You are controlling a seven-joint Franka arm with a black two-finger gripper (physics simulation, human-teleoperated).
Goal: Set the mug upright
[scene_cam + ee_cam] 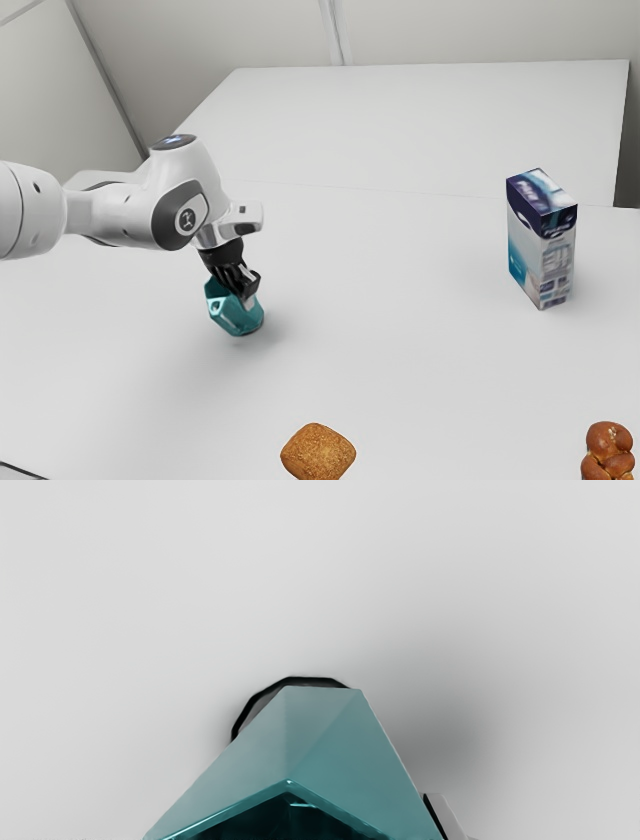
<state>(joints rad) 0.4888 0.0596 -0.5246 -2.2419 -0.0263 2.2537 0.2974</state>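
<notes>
Apparently, the mug (232, 314) is leaning just beneath the gripper (248, 290), its mouth facing back toward the arm and its base pointing away, while the gripper is staying closed on its rim, holding it.

Mug (232, 316), one. Teal, glossy, with flat angular facets meeting at crisp edges; outer walls paler in the wrist view, interior deep dark teal. Mouth wide and angular; body narrowing toward a base with a black rim. Pose: tilted, mouth end raised toward the exterior view's left, base end low toward its right. Location: at the table (400, 350), on the exterior view's left half. Upper side partly hidden there.
</notes>
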